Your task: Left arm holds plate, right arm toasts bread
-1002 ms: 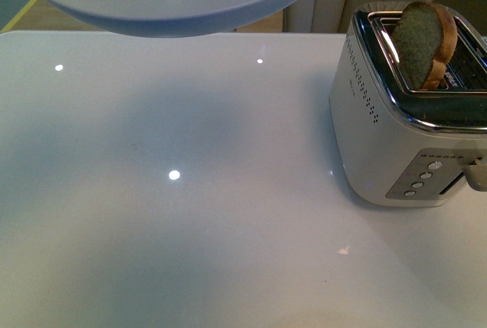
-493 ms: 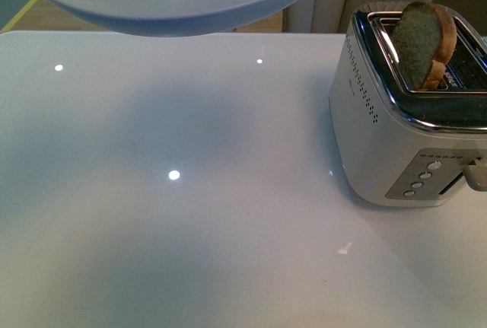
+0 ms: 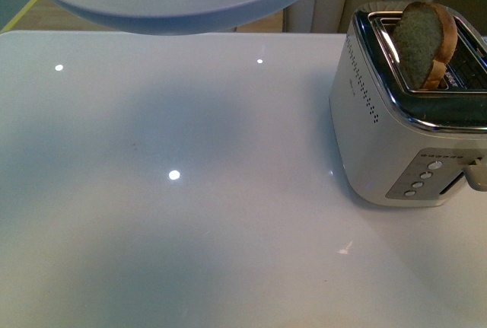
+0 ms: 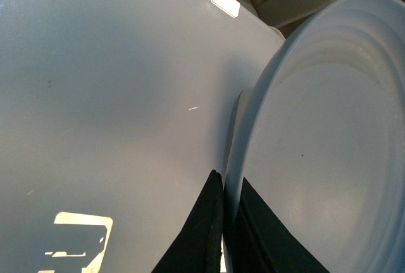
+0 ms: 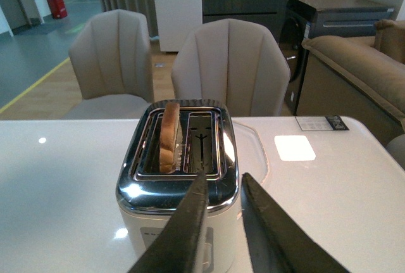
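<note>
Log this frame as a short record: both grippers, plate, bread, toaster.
left gripper: shut on the plate rim
plate: held in the air above the table; visible part bare
right gripper: open, narrow gap, holding nothing, close to the toaster
bread: upright in one toaster slot, top sticking out
other slot: empty

Front over table (image 3: 228,229); right wrist facing shared toaster (image 5: 136,187); left beside plate (image 4: 316,159)
</note>
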Tool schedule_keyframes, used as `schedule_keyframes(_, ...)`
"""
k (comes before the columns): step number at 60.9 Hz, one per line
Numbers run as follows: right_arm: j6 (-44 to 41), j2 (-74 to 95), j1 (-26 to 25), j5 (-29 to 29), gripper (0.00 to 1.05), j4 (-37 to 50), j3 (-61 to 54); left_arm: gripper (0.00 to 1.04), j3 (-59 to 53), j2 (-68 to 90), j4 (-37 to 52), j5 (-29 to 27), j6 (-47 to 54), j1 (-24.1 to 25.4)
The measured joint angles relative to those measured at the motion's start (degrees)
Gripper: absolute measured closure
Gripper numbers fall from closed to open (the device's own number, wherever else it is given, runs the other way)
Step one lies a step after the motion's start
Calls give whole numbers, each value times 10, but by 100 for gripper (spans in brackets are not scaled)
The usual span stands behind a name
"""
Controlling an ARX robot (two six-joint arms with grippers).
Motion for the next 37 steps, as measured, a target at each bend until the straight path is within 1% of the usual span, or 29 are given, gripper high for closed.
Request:
schedule_keyframes(1,0,0,0,0,74,0,0,102,0,0,0,0,0,0)
schedule_keyframes(4,0,0,0,0,63,0,0,102,0,0,0,1,0,0)
schedule_keyframes(9,0,0,0,0,51,0,0,102,0,0,0,2,0,0)
schedule_keyframes(11,0,0,0,0,44,0,0,102,0,0,0,2,1,0)
schedule_keyframes(24,0,0,0,0,10,0,0,102,0,-2,0,17,7,10)
schedule_keyframes(26,0,0,0,0,7,0,0,102,0,-3,0,19,9,12)
schedule_keyframes(30,0,0,0,0,9,0,0,102,-2,-5,2,27,11,19)
schedule_keyframes(37,0,0,0,0,9,0,0,102,-10,-9,7,41,21,37)
